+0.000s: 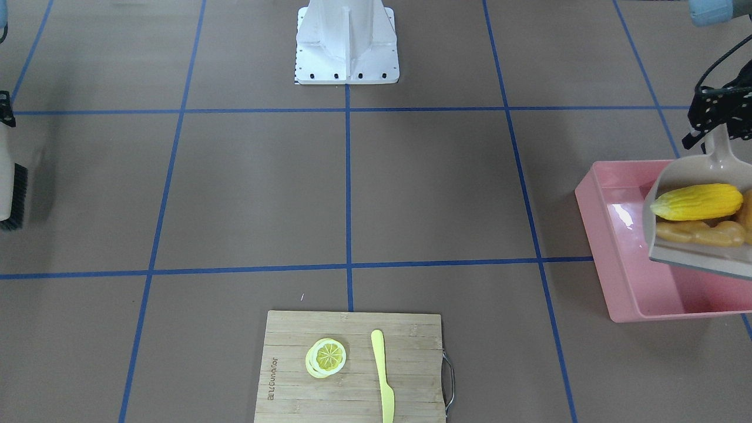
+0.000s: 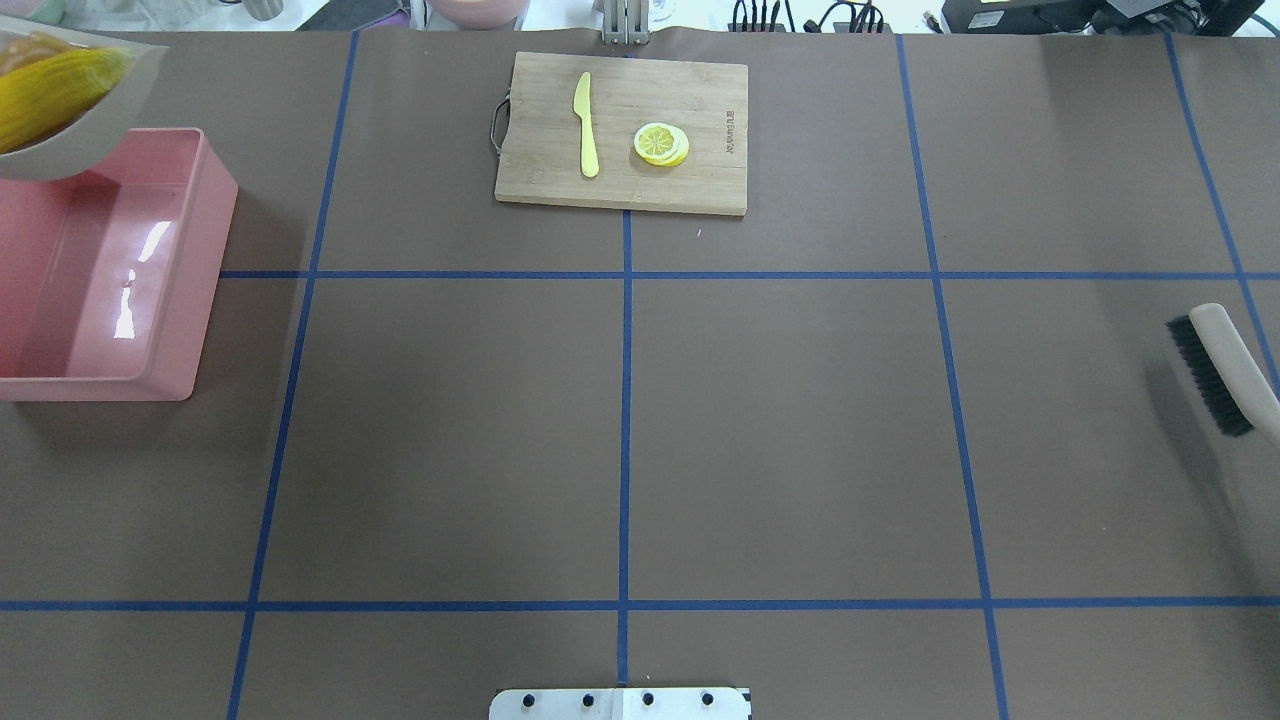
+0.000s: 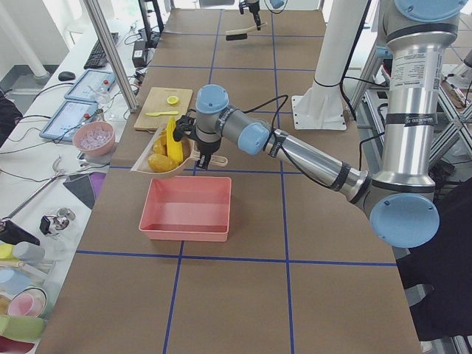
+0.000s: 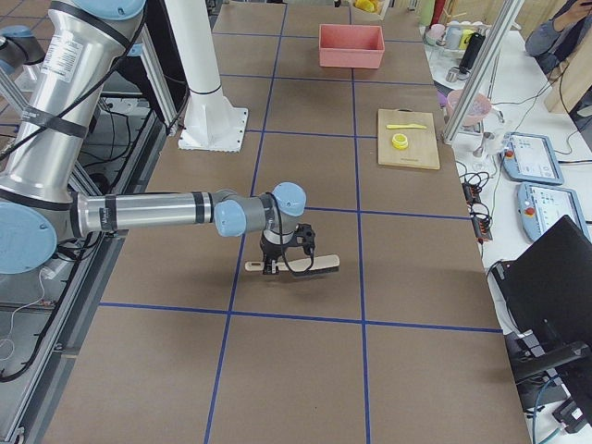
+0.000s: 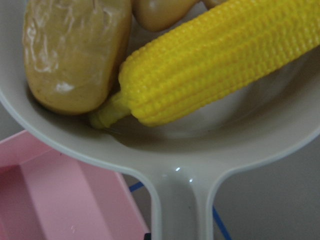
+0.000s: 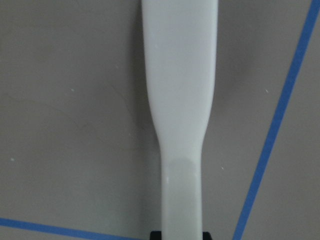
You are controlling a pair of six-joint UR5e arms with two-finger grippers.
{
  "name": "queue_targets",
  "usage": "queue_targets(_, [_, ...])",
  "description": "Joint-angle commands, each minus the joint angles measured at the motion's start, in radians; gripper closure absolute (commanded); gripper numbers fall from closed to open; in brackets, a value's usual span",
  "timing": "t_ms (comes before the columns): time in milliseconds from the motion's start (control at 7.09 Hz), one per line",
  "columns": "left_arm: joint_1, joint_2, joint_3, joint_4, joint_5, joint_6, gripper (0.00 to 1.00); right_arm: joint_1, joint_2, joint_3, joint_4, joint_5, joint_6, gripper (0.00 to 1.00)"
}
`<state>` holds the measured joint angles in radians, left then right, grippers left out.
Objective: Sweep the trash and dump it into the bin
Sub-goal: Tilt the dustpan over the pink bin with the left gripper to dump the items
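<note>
Trash (image 1: pixel 699 233), corn cob (image 1: pixel 696 201) crosswise on top, sits in the dustpan (image 1: pixel 662 183) just ahead of the left gripper (image 1: pixel 715 130), whose fingers clamp its handle (image 1: pixel 720 150). We judge the bin (image 1: pixel 611 235) lies below them; the right gripper (image 4: pixel 277 262), well apart, grips the brush (image 2: pixel 1215 370).

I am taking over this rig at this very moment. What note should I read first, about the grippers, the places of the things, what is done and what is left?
Left gripper: shut on the handle of the dustpan, which is raised at the bin.
Right gripper: shut on the brush, off at the robot's right side.
Trash: corn, potato and ginger all lie in the dustpan. The bin is empty.
Done: sweeping and lifting.
Left: tip the dustpan so all three fall into the bin.
Leave the lemon slice and knife on the board.
</note>
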<state>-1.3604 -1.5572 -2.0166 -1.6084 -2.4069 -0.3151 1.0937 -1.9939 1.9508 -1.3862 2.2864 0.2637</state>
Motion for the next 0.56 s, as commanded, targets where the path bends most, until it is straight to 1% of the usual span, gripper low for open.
queue_targets(0, [-0.048,0.073,-0.092,0.228,-0.044,0.033,1.0,0.0,-0.155,-0.03,0.283,0.004,0.09,1.0])
queue_targets(141, [-0.045,0.119,-0.163,0.323,-0.046,0.033,1.0,-0.003,-0.172,-0.053,0.364,0.01,0.179,1.0])
queue_targets(282, [-0.04,0.156,-0.184,0.352,-0.046,0.033,1.0,-0.003,-0.172,-0.07,0.4,0.027,0.216,1.0])
queue_targets(423, [-0.019,0.16,-0.214,0.426,-0.049,0.04,1.0,-0.006,-0.165,-0.072,0.398,0.068,0.268,1.0])
